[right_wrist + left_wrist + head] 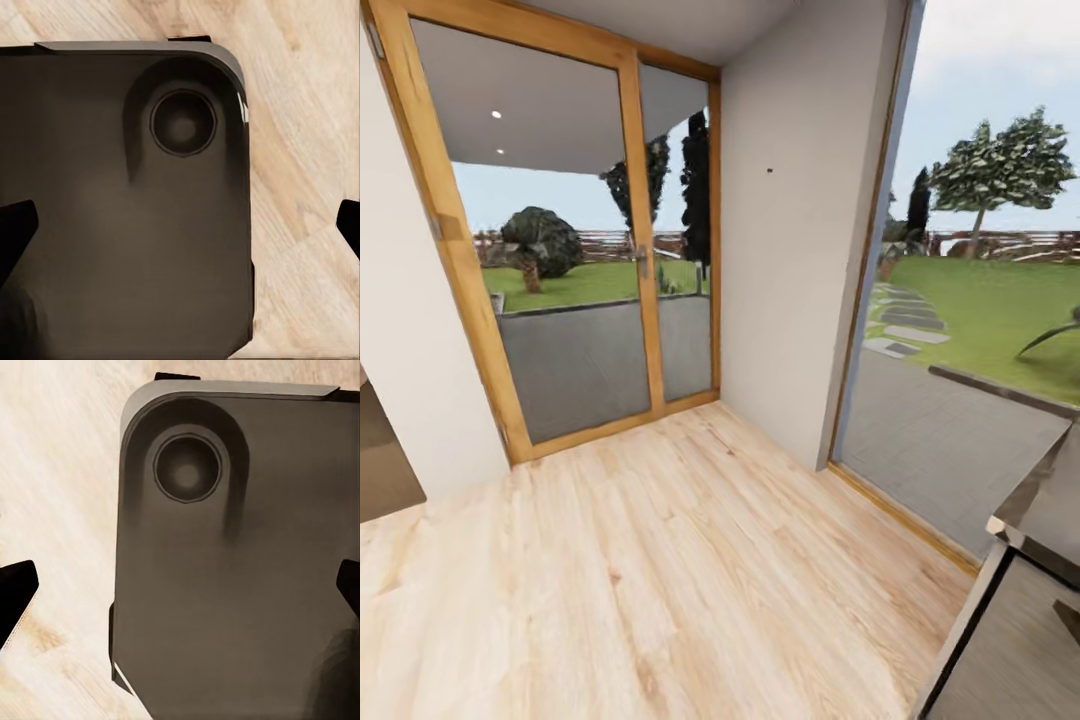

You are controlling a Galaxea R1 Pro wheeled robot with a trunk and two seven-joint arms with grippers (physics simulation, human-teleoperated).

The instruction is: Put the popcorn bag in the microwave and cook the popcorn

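The popcorn bag and the microwave are out of view. In the head view a corner of a grey countertop (1048,505) juts in at the lower right. My left gripper (182,589) is open, its dark fingertips (16,594) far apart with nothing between them. Beyond it lie a dark rounded panel of my own base (225,585) and the wooden floor. My right gripper (182,225) is open too, fingertips (15,229) wide apart and empty, over the same kind of dark panel (112,225).
Light wooden floor (660,560) stretches ahead to a wood-framed glass door (560,250) and a white wall corner (790,250). A tall glass pane (960,330) at the right looks onto a garden. A pale cabinet front (1010,650) stands under the countertop corner.
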